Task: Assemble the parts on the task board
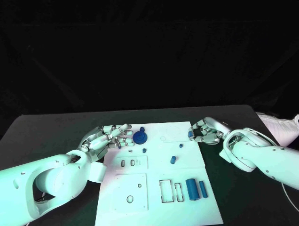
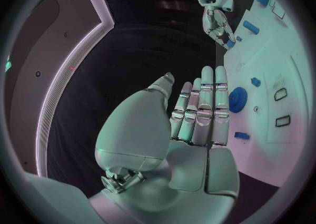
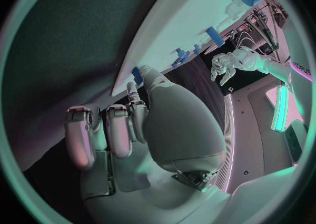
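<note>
Task board (image 1: 160, 188) lies between left hand (image 1: 109, 137) and right hand (image 1: 207, 130).

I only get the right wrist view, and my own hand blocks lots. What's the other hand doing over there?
Observer: The left hand holds nothing. The left wrist view shows its fingers straight and its palm empty.
Operator: Is anything blue near it?
Observer: Yes, a toothed blue gear lies on the task board, just beside that hand's fingertips.
Operator: And what's by my hand?
Observer: In the head view, your right hand sits at the board's right edge with its fingertips at a small blue piece. I cannot tell whether it grips it.
</note>
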`<state>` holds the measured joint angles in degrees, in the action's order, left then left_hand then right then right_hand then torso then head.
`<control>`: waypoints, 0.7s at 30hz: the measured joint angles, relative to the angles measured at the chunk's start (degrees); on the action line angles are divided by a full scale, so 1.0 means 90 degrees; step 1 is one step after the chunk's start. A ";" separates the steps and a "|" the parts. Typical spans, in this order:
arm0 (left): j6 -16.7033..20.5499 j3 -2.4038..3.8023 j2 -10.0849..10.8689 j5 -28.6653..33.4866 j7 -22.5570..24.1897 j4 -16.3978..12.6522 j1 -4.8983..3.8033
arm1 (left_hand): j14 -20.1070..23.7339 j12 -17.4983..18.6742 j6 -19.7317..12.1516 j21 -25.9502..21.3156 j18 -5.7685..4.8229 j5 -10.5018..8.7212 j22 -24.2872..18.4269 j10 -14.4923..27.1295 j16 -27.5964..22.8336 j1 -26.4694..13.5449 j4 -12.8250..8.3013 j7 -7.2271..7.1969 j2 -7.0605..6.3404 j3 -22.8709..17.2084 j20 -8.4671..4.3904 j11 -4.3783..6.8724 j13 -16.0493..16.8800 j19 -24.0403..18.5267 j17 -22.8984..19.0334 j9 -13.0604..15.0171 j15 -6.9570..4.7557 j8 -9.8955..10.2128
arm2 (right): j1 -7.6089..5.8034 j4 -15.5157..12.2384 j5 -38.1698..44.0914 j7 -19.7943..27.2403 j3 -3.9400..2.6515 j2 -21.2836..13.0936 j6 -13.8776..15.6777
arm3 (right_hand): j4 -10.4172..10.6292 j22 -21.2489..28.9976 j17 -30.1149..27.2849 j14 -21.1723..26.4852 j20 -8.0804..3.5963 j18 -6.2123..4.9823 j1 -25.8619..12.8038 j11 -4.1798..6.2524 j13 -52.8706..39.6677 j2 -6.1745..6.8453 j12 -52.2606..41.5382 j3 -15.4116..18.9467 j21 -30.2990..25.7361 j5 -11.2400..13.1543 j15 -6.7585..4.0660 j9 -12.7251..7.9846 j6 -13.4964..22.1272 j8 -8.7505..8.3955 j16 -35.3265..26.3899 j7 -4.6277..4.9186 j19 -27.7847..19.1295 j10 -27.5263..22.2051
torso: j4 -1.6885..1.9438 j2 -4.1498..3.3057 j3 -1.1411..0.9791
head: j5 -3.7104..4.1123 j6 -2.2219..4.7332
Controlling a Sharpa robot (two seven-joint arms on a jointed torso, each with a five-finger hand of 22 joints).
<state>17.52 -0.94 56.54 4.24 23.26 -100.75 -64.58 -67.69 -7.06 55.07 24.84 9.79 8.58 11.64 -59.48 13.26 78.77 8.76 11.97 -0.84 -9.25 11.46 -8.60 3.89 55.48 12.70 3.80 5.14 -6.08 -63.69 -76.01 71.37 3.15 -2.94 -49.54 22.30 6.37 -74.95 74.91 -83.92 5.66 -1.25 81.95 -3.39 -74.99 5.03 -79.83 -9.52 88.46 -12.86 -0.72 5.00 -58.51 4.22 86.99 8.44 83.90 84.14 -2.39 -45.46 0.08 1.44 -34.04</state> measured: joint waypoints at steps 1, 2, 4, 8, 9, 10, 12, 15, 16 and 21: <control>0.0000 0.0000 -0.0001 0.0000 0.0000 0.0000 0.0000 | 0.0000 0.0000 0.0000 0.0000 0.0000 0.0000 0.0000 0.0000 0.0000 0.0000 0.0000 0.0000 0.0000 0.0000 0.0000 0.0000 0.0000 0.0000 0.0000 0.0000 0.0000 0.0000 | 0.0000 0.0005 0.0006 -0.0008 0.0000 0.0004 -0.0002 | -0.0017 0.0000 0.0000 0.0000 0.0000 0.0000 -0.0028 0.0000 0.0000 -0.0028 -0.0006 -0.0017 0.0009 0.0025 0.0000 0.0008 -0.0040 0.0019 0.0000 -0.0012 0.0000 0.0000 | 0.0000 0.0000 0.0000 | 0.0000 -0.0001; 0.0000 0.0000 -0.0001 0.0000 0.0000 0.0000 0.0000 | 0.0000 0.0000 0.0000 0.0000 0.0001 0.0000 0.0000 0.0000 0.0000 0.0000 0.0000 0.0000 0.0000 0.0000 0.0000 0.0000 0.0000 0.0000 0.0000 0.0000 0.0000 0.0000 | 0.0000 0.0010 0.0012 -0.0016 0.0000 0.0010 -0.0005 | -0.0027 0.0000 0.0000 0.0000 0.0000 0.0000 -0.0039 0.0000 0.0000 -0.0043 -0.0013 -0.0027 0.0009 0.0026 0.0000 0.0012 -0.0083 0.0020 0.0000 -0.0014 0.0000 0.0000 | 0.0000 0.0000 0.0001 | 0.0000 -0.0002; -0.0001 0.0000 -0.0003 0.0000 -0.0001 0.0001 0.0000 | 0.0000 0.0000 0.0000 0.0000 0.0000 0.0000 0.0000 0.0000 0.0000 0.0000 0.0000 0.0000 0.0000 0.0000 0.0000 0.0000 0.0000 0.0000 0.0000 0.0000 0.0000 0.0000 | 0.0000 0.0017 0.0025 -0.0031 0.0000 0.0022 -0.0012 | -0.0042 0.0000 0.0000 0.0000 0.0000 0.0000 -0.0016 0.0000 -0.0007 -0.0066 -0.0018 -0.0042 0.0009 0.0061 0.0000 0.0021 -0.0124 0.0020 0.0000 -0.0032 0.0000 0.0000 | 0.0000 0.0000 0.0000 | -0.0001 -0.0002; -0.0002 0.0000 -0.0005 0.0000 -0.0001 0.0002 0.0000 | 0.0000 0.0000 0.0000 0.0000 0.0000 0.0000 0.0000 0.0000 0.0000 0.0000 0.0000 0.0000 0.0000 0.0000 0.0000 0.0000 0.0000 0.0000 -0.0001 0.0000 0.0000 0.0000 | 0.0000 0.0031 0.0043 -0.0055 0.0000 0.0043 -0.0026 | -0.0060 0.0001 0.0000 0.0000 0.0000 0.0000 -0.0027 0.0000 -0.0019 -0.0110 -0.0024 -0.0060 0.0009 0.0099 0.0000 0.0029 -0.0185 0.0020 0.0024 -0.0050 0.0000 0.0000 | 0.0000 -0.0001 -0.0002 | -0.0001 -0.0007; -0.0002 0.0000 -0.0006 0.0000 -0.0001 0.0002 0.0000 | 0.0000 0.0000 0.0000 0.0000 0.0000 0.0000 0.0000 0.0000 0.0000 0.0000 0.0000 0.0000 0.0000 0.0000 0.0000 0.0000 0.0000 0.0000 -0.0001 0.0000 0.0000 0.0000 | 0.0000 0.0036 0.0045 -0.0060 -0.0001 0.0049 -0.0029 | -0.0060 0.0001 0.0000 0.0000 0.0000 0.0000 -0.0026 0.0000 -0.0018 -0.0110 -0.0024 -0.0060 0.0009 0.0099 0.0000 0.0029 -0.0185 0.0020 0.0024 -0.0050 0.0000 0.0000 | 0.0000 -0.0001 -0.0002 | -0.0001 -0.0009; -0.0002 0.0000 -0.0007 0.0000 -0.0002 0.0003 0.0000 | 0.0000 0.0000 0.0000 0.0000 0.0001 0.0000 -0.0001 0.0000 0.0000 0.0000 0.0000 0.0000 0.0000 0.0000 0.0000 0.0000 0.0000 0.0000 -0.0001 0.0000 0.0000 0.0000 | -0.0001 0.0042 0.0048 -0.0065 -0.0002 0.0054 -0.0033 | -0.0060 0.0001 0.0000 0.0000 0.0000 0.0000 -0.0025 0.0000 -0.0014 -0.0109 -0.0024 -0.0060 0.0009 0.0099 0.0000 0.0029 -0.0185 0.0020 0.0024 -0.0050 0.0000 0.0000 | 0.0000 -0.0001 -0.0002 | 0.0002 -0.0010; -0.0003 0.0000 -0.0009 0.0000 -0.0002 0.0005 0.0000 | 0.0000 0.0000 0.0000 0.0000 0.0000 0.0000 -0.0001 0.0000 0.0000 0.0000 0.0000 0.0000 0.0000 0.0000 0.0000 0.0000 0.0000 0.0000 -0.0001 0.0000 0.0000 0.0000 | -0.0002 0.0049 0.0053 -0.0076 -0.0003 0.0064 -0.0042 | -0.0060 0.0001 -0.0001 0.0000 0.0000 0.0000 -0.0025 0.0000 -0.0007 -0.0109 -0.0024 -0.0060 0.0009 0.0099 0.0000 0.0029 -0.0186 0.0020 0.0024 -0.0050 0.0000 0.0000 | 0.0000 -0.0001 -0.0002 | 0.0005 -0.0014; -0.0003 0.0000 -0.0011 0.0000 -0.0004 0.0006 0.0000 | 0.0000 0.0000 0.0000 0.0000 -0.0001 0.0000 0.0007 0.0000 0.0000 0.0000 -0.0024 0.0000 0.0000 -0.0024 0.0000 0.0000 0.0000 0.0000 0.0015 0.0000 0.0000 0.0000 | -0.0003 0.0056 0.0060 -0.0094 -0.0004 0.0078 -0.0059 | -0.0059 0.0001 -0.0001 0.0000 0.0000 0.0000 -0.0025 0.0000 -0.0007 -0.0109 -0.0038 -0.0060 0.0009 0.0099 0.0000 0.0029 -0.0205 0.0020 0.0024 -0.0069 0.0000 0.0000 | 0.0004 -0.0001 -0.0002 | 0.0006 -0.0020; -0.0003 0.0000 -0.0011 0.0000 -0.0004 0.0007 0.0000 | 0.0000 0.0000 0.0000 0.0000 0.0001 0.0000 0.0009 0.0000 0.0000 0.0000 -0.0024 0.0000 0.0000 -0.0025 0.0000 0.0000 0.0000 0.0000 0.0018 0.0000 0.0000 0.0000 | -0.0003 0.0058 0.0062 -0.0100 -0.0004 0.0083 -0.0066 | -0.0059 0.0001 -0.0001 0.0000 0.0000 0.0000 -0.0025 0.0000 -0.0007 -0.0109 -0.0040 -0.0060 0.0009 0.0110 0.0000 0.0029 -0.0205 0.0020 0.0024 -0.0069 0.0000 0.0000 | 0.0004 -0.0001 -0.0002 | 0.0006 -0.0021; -0.0004 0.0000 -0.0012 0.0000 -0.0006 0.0009 0.0000 | 0.0000 0.0000 0.0000 0.0000 0.0000 0.0000 0.0008 0.0000 0.0000 0.0000 -0.0024 0.0000 0.0000 -0.0024 0.0000 0.0000 0.0000 0.0000 0.0018 0.0000 0.0000 0.0000 | -0.0006 0.0059 0.0076 -0.0127 -0.0008 0.0106 -0.0091 | -0.0059 0.0001 -0.0001 0.0000 0.0000 0.0000 -0.0025 0.0000 -0.0007 -0.0108 -0.0041 -0.0060 0.0009 0.0160 0.0000 0.0026 -0.0204 0.0019 0.0024 -0.0069 0.0000 0.0000 | 0.0004 -0.0001 -0.0001 | -0.0003 -0.0032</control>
<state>17.48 -0.94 56.44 4.24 23.20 -100.67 -64.58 -67.69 -7.06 55.07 24.84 9.79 8.58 11.71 -59.48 13.26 78.77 8.54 11.97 -0.84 -9.47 11.46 -8.60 3.89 55.48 12.86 3.80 5.14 -6.08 -63.75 -75.48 72.06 2.01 -3.01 -48.59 21.47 5.83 -74.93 74.91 -83.92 5.65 -1.25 81.73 -3.39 -75.05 4.05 -80.20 -10.06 88.54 -11.42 -0.72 5.24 -60.35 4.40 87.21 7.81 83.90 84.14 -2.35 -45.47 0.07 1.41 -34.33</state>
